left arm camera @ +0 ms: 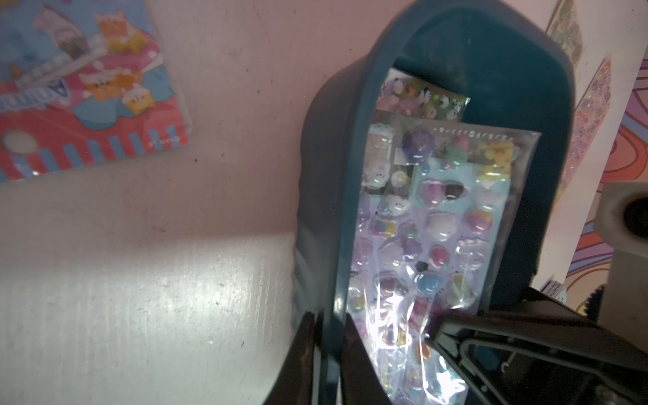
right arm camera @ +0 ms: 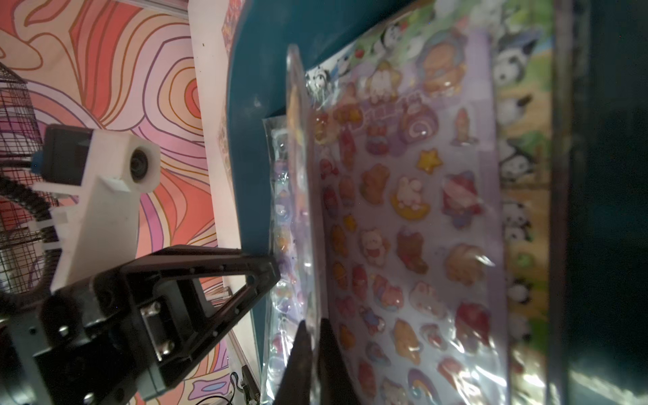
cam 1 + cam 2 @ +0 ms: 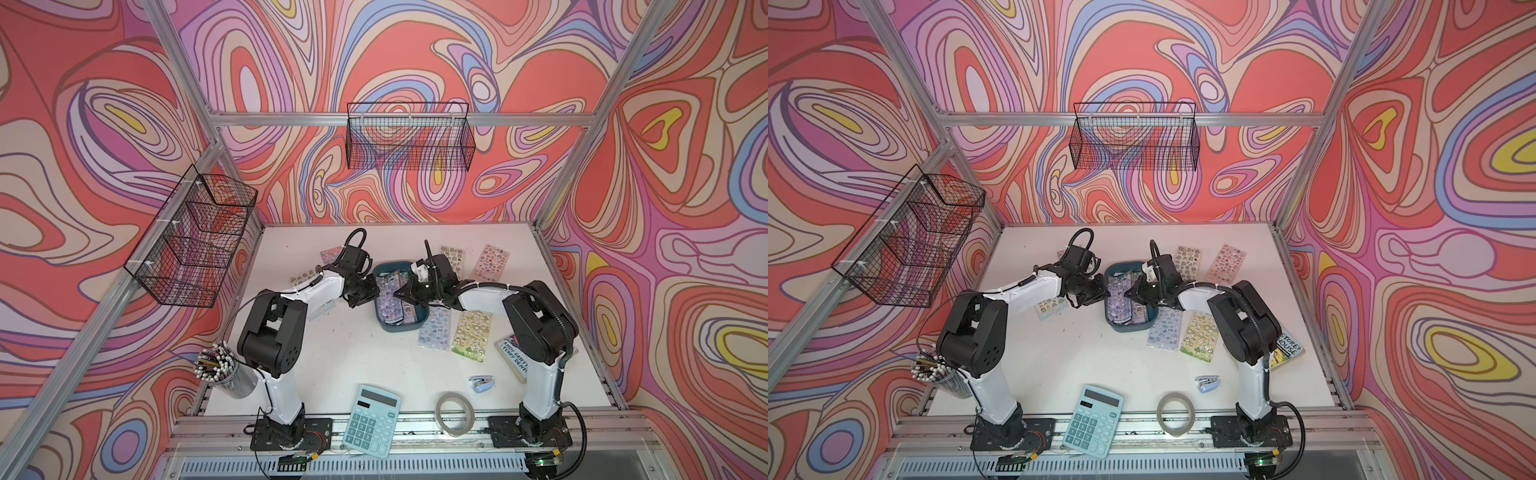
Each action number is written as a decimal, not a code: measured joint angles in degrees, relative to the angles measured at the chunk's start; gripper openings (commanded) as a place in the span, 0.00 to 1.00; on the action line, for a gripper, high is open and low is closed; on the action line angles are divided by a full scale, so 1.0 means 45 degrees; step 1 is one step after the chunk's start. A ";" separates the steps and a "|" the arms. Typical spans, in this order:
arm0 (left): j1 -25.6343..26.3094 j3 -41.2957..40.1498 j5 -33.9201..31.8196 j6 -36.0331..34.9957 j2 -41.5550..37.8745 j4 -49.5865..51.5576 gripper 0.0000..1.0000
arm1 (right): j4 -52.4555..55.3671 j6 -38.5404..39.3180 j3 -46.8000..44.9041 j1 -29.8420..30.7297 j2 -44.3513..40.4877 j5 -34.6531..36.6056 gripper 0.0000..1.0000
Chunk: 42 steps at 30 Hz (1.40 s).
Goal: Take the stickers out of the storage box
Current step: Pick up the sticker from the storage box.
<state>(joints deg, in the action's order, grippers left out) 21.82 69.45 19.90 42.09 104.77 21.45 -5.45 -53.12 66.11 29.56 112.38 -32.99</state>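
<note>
Glossy pastel stickers lie stacked inside the teal storage box.

The counter carries a calculator, tape roll, stapler, book and pencil cup; wire baskets hang above.

Robotics lab test cell. Aluminium profile frame encloses a white tabletop, with swirl-print backdrop panels for walls; left arm and right arm sit bolted to a front rail. Props: calculator, tape roll, pencil cup, wire baskets.
</note>
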 measured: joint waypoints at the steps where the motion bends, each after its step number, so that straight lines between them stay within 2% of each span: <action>1: 0.0000 0.0000 -0.0010 0.0024 0.0000 0.0010 0.59 | 0.0243 0.0175 0.0102 0.0000 -0.0024 0.0117 0.00; 4: 0.0000 0.0000 -0.0053 0.0029 -0.0039 0.0058 0.78 | 0.1122 0.0821 0.0481 0.0000 -0.0146 0.0495 0.00; 7: 0.0000 0.0000 -0.0141 0.0029 -0.0126 0.0257 0.86 | 0.1700 0.1336 0.0860 0.0000 -0.0233 0.0729 0.00; 19: -0.0092 0.0029 -0.0588 0.0024 -0.2215 0.0879 0.94 | 0.2375 0.2030 0.1156 -0.0510 -0.0466 0.0933 0.00; 23: -0.0510 0.0039 -0.0355 0.0034 -0.2890 0.0918 1.00 | 0.2472 0.2127 0.1156 -0.0903 -0.0947 0.0719 0.00; 26: -0.1020 0.0039 0.0160 0.0083 -0.3147 0.0884 1.00 | 0.2487 0.2234 0.1171 -0.1132 -0.1409 0.0413 0.00; 27: -0.1156 0.0039 0.0369 0.0131 -0.3172 0.0845 1.00 | 0.2453 0.2259 0.1171 -0.1190 -0.1549 0.0301 0.00; 29: -0.1418 0.0039 0.0952 0.0233 -0.3191 0.0627 0.93 | 0.2263 0.2268 0.1171 -0.1341 -0.1855 -0.0131 0.00; 34: -0.1671 -0.0223 0.2997 0.0967 -0.3196 -0.1341 0.65 | 0.0792 0.1821 0.1166 -0.1579 -0.2283 -0.1617 0.00; 36: -0.1685 -0.0500 0.3682 0.1331 -0.3196 -0.2307 0.57 | -0.0058 0.1418 0.1151 -0.1598 -0.2288 -0.2191 0.00; 42: -0.1685 -0.0937 0.4872 0.2021 -0.3196 -0.4148 0.54 | -0.2331 0.0010 0.0753 -0.1637 -0.2288 -0.3478 0.00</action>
<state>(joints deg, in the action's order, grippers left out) 14.24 65.23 41.82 51.18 90.39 2.79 -15.94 -53.08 69.49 22.20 102.08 -48.64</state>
